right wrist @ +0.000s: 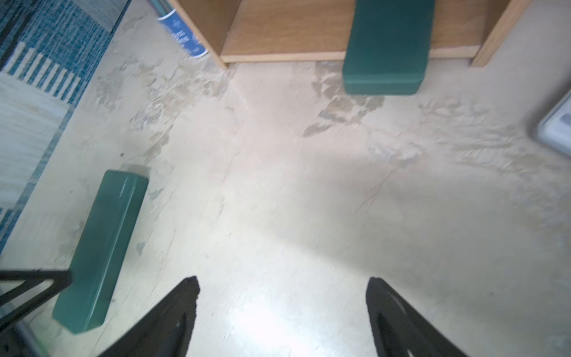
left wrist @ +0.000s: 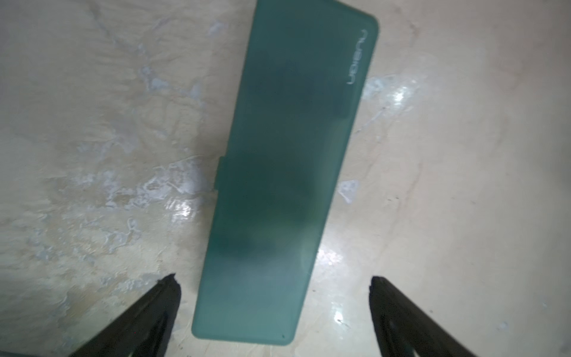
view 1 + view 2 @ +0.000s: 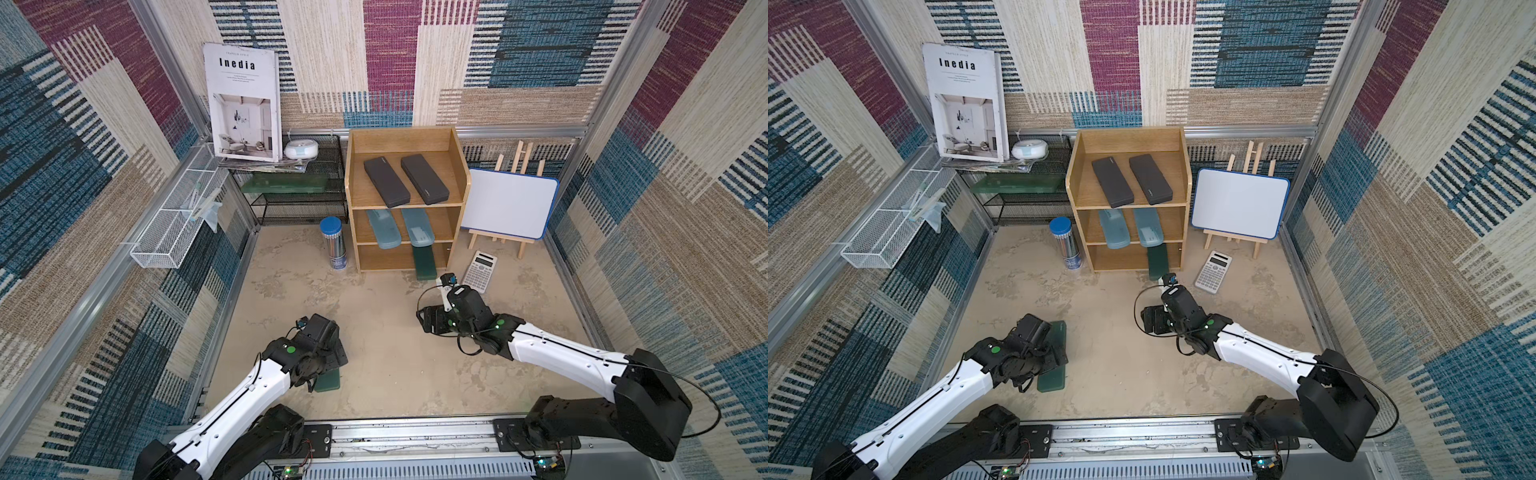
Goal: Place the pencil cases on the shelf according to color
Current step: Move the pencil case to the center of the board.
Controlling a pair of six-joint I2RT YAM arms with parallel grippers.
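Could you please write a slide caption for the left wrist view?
Open left end effector poised over a green pencil case lying flat on the table.

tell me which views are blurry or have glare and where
Right wrist view: motion-smeared throughout, the calculator at the picture's edge worst, with a bright glare patch on the table between the open fingers of the right gripper. Left wrist view: soft, the green pencil case hazy, small glints on the table beside it. Both top views: sharp and evenly lit, the shelf crisp.
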